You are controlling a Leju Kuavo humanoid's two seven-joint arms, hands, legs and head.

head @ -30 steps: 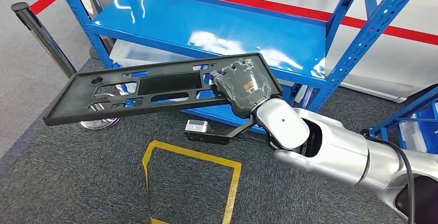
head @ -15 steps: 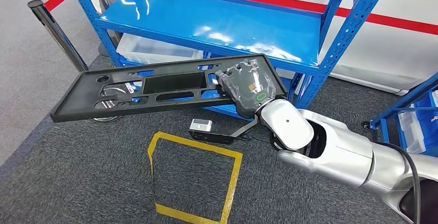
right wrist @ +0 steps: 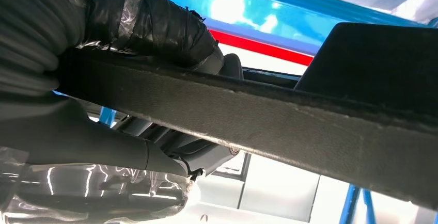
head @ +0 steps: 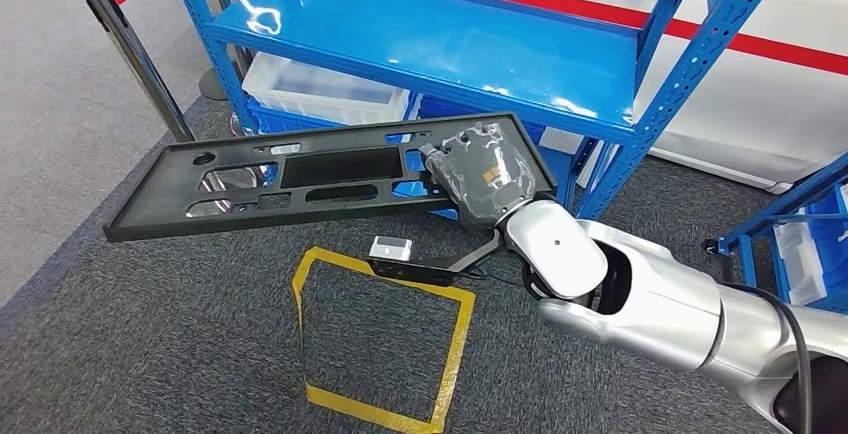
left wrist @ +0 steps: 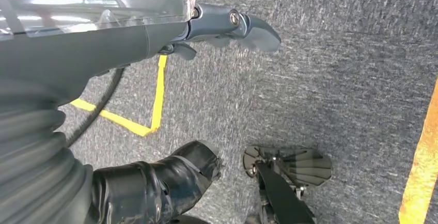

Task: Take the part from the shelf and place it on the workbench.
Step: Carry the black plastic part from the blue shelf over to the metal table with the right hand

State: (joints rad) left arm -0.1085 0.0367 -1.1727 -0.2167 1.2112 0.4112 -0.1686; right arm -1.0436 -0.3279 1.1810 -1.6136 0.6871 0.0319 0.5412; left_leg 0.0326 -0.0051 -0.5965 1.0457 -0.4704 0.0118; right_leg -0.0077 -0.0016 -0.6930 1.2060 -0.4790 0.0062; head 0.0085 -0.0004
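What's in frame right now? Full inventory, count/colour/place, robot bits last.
part: 1, black flat panel with cutouts, held in the air in front of the shelf, above the carpet
shelf: 1, blue metal rack with glossy blue deck, ahead of the robot
bin: 1, white or clear, under the shelf deck
second rack: 1, blue, at the right edge
post: 1, chrome barrier post, left of the shelf
floor tape: yellow outline on grey carpet below the part; red line behind the shelf
right hand: 1, grey, grips the part's right end
left hand: 1, grey, hangs over the carpet, holds nothing
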